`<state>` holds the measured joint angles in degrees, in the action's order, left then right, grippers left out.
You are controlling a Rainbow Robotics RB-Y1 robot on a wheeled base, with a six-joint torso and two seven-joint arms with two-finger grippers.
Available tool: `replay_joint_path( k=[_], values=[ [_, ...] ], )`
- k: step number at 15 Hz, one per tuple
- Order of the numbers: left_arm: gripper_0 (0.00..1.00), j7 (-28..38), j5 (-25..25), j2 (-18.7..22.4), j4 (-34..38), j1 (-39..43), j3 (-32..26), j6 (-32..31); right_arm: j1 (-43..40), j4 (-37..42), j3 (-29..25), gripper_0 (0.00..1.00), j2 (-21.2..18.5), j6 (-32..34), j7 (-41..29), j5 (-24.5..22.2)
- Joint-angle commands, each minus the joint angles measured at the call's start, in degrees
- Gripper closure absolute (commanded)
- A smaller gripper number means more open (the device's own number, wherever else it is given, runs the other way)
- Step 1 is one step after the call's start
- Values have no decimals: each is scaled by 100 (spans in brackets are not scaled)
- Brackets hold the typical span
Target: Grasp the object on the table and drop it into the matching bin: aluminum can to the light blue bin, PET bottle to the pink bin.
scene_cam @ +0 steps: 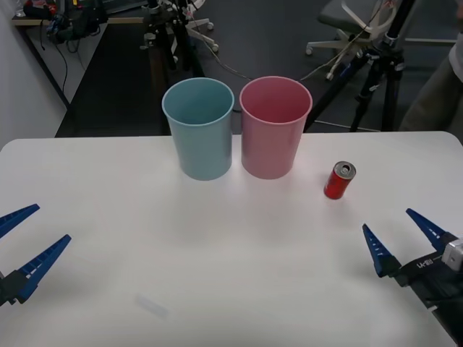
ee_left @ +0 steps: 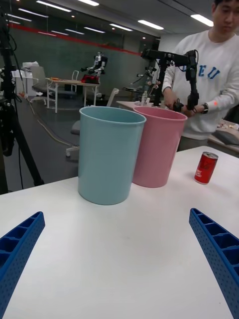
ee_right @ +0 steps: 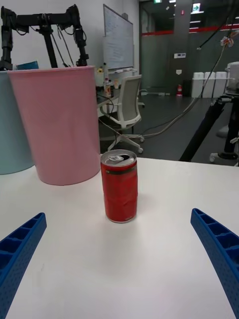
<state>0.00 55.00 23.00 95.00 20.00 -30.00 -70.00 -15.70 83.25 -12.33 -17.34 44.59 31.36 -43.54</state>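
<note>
We are looking down on the white table, and the aluminum can stands right of centre in the frame, just beside the pink bin but apart from it. It is upright: long axis vertical, silver top and pull tab facing up, leaning toward neither bin. That suits a sideways grasp around the red wall.

At the lower right of the frame our right gripper hovers low over the table, fingers spread wide and holding nothing, their tips aimed toward the can. In the right wrist view the can sits between the two blue fingers but well ahead of them, so we judge the approach is lined up and not yet closed in.

At the lower left edge our left gripper waits, equally wide open and empty.

The light blue bin stands at upper centre, just beside the pink one, both mouths up and ready to take a drop. The can belongs in the blue one, the farther of the two.
</note>
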Motion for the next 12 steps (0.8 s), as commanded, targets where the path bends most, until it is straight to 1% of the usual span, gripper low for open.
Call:
replay_joint_path(
  k=[1, 4, 8, 9, 12],
  values=[
    [0, 0, 0, 0, 0, 0, 0, 0, 454, -538, 81, 0, 99, 5, 432, -23],
    [0, 0, 0, 0, 0, 0, 0, 0, 929, -1162, 152, 0, 161, 5, 784, -23],
    [0, 0, 0, 0, 0, 0, 0, 0, 1535, -1997, 354, 0, 196, -3, 854, -23],
    [0, 0, 0, 0, 0, 0, 0, 0, 1614, -2128, 389, 0, 222, -12, 889, -31],
    [0, 0, 0, 0, 0, 0, 0, 0, 1720, -2155, 495, 0, 266, -285, 951, -5]
  ],
)
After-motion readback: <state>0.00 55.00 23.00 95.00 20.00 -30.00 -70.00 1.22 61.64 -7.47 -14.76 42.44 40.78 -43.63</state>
